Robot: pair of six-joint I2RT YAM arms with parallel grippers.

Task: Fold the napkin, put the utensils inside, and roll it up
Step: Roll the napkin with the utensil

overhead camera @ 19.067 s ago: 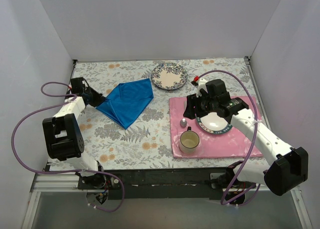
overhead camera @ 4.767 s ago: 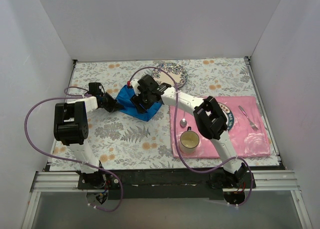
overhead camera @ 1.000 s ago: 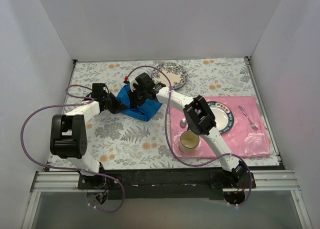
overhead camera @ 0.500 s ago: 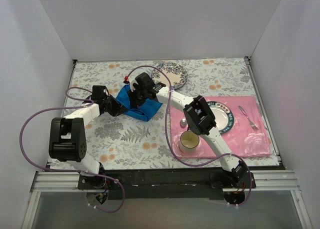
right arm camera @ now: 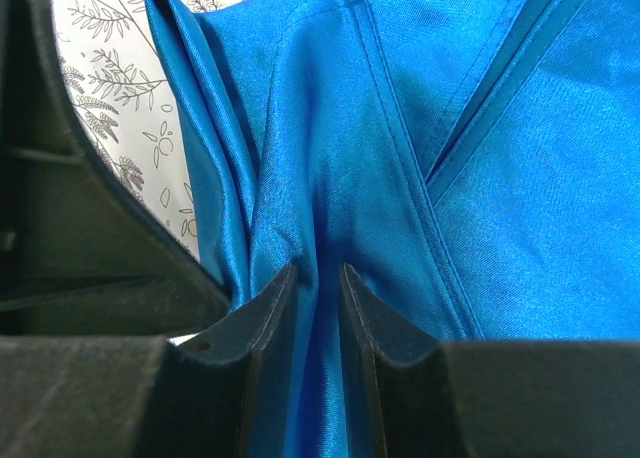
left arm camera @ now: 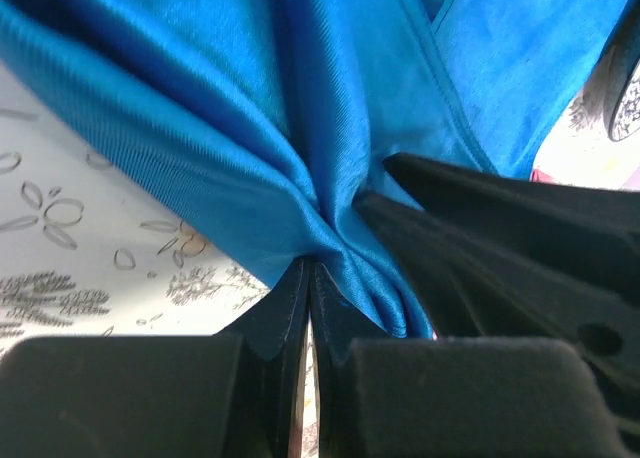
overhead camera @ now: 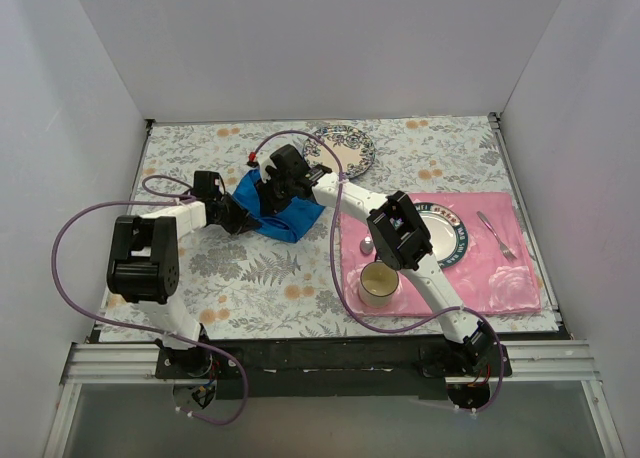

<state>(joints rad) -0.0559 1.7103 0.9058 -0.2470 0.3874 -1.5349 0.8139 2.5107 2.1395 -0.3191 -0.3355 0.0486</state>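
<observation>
Handling bright blue soft cloth napkin (overhead camera: 295,218) from two sides: left gripper (left arm camera: 310,270) clenched on its left folds, right gripper (right arm camera: 320,274) part open at far folds, likely to pull fold flat. Napkin lay bunched left of pink rectangular placemat (overhead camera: 500,283), where slim silver fork (overhead camera: 497,234) lay.

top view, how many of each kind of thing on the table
napkin: 1
plates: 2
mug: 1
placemat: 1
fork: 1
spoon: 1
total: 7
</observation>
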